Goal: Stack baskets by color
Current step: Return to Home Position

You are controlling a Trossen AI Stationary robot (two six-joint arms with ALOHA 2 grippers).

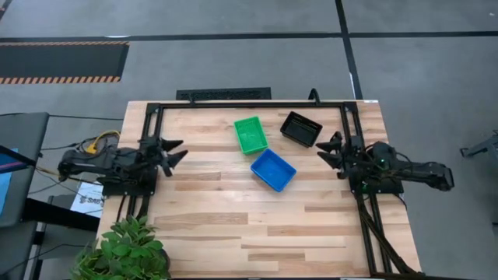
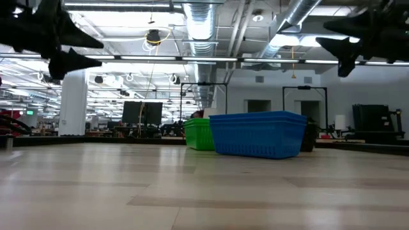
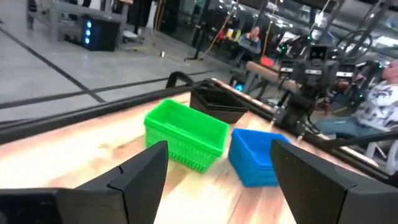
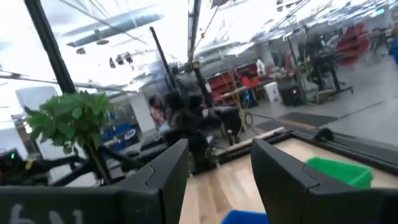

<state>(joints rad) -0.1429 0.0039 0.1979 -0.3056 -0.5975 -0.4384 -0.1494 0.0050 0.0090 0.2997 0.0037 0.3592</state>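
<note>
Returning home: I judge the sorting done, so what remains is to draw both arms back to rest, lifting clear and passing wide of the piles so nothing gets nudged.
Left gripper [image 1: 177, 149]: at the left edge of the table [image 1: 233, 225], jaws spread wide, holding nothing.
Right gripper [image 1: 327, 148]: at the right edge, jaws likewise spread, empty.
Green baskets [image 1: 250, 134]: far middle, nested as one pile.
Blue baskets [image 1: 272, 169]: just near and right of the green; whether they touch I cannot tell.
Black baskets [image 1: 301, 128]: far right, closest to my right gripper.
Contents: each top basket looks empty; how many sit in each pile I cannot count.
</note>
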